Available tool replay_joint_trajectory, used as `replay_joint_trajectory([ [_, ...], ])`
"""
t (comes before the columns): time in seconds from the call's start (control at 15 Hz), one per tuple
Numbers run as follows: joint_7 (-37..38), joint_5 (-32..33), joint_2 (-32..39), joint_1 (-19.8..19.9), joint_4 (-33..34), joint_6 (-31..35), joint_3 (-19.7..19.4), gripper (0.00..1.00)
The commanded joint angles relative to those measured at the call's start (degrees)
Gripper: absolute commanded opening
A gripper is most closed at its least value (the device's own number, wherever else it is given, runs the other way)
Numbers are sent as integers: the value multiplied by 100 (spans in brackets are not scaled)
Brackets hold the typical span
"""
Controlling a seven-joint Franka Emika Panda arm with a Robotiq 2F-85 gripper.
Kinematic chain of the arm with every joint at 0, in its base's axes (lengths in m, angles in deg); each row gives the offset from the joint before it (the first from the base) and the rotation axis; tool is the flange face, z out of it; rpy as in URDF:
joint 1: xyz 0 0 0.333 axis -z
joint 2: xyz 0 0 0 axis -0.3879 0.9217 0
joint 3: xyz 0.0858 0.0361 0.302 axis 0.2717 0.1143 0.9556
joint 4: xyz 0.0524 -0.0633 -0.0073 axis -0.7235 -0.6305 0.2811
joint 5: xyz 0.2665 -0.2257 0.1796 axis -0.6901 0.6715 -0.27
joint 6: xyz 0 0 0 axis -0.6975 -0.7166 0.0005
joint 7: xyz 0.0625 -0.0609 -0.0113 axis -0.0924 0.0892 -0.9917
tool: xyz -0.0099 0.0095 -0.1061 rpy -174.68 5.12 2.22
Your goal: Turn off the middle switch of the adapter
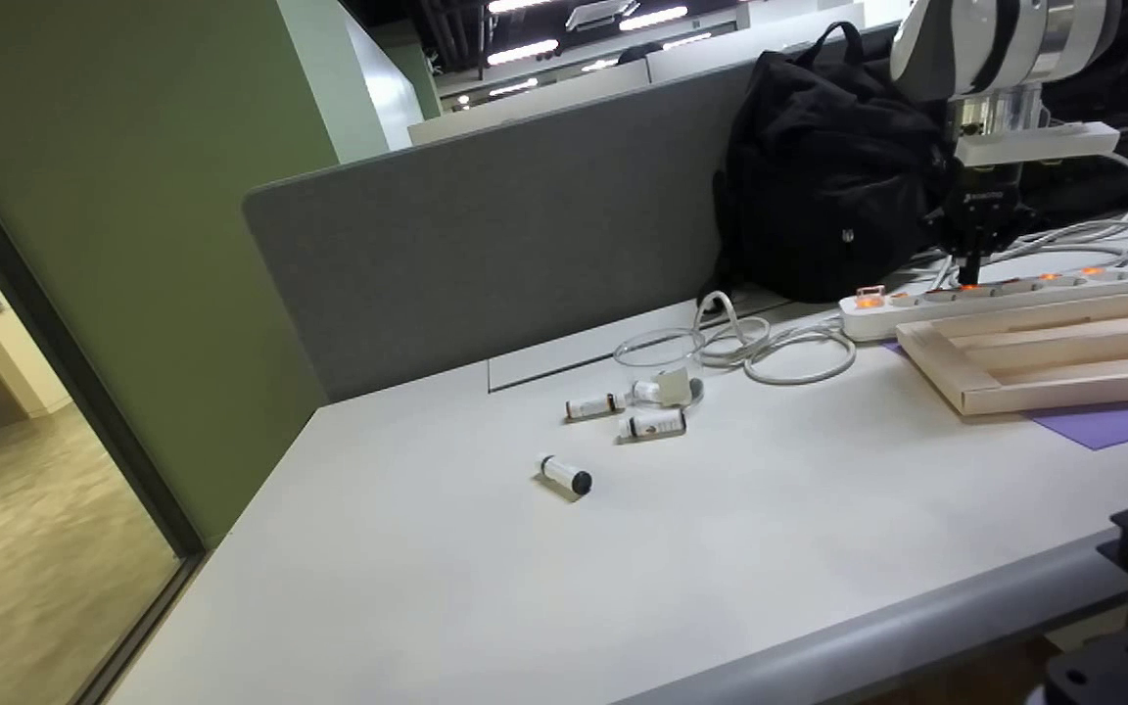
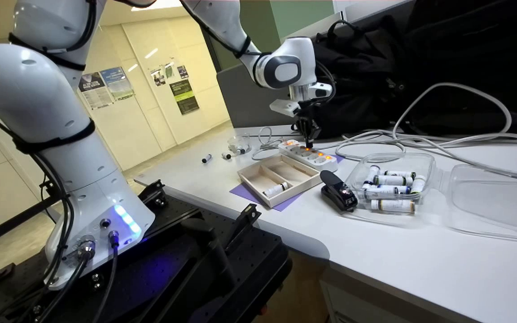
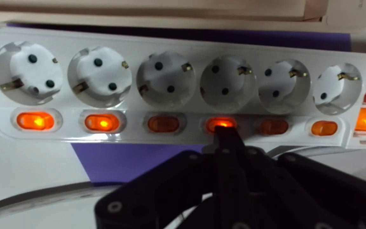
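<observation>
The adapter is a long white power strip (image 3: 135,132) with several round sockets and a row of orange switches; it also lies on the table in both exterior views (image 1: 892,320) (image 2: 330,165). My gripper (image 3: 225,129) is shut and empty, pointing down at the strip in both exterior views (image 1: 968,276) (image 2: 308,144). In the wrist view its fingertips cover the lower part of a brightly lit switch (image 3: 216,121). The switches on either side of it, a left one (image 3: 163,124) and a right one (image 3: 273,127), look dark. Whether the tips press the switch cannot be told.
A pale wooden tray (image 2: 254,181) on purple paper (image 2: 243,192) lies beside the strip. A black backpack (image 1: 819,186) stands behind it. White cables (image 1: 799,377) lie around it. A clear box of vials (image 2: 427,161) and a black stapler-like object (image 2: 339,190) stand nearby.
</observation>
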Motion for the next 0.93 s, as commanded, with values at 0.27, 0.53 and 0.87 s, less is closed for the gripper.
replay_joint_trajectory([
  [0.27, 255, 1026, 223, -540, -282, 596, -309, 0],
  [0.53, 285, 1607, 146, -862, -500, 963, -497, 0],
  [0.87, 374, 2356, 88, -1352, -799, 1496, -936, 0],
])
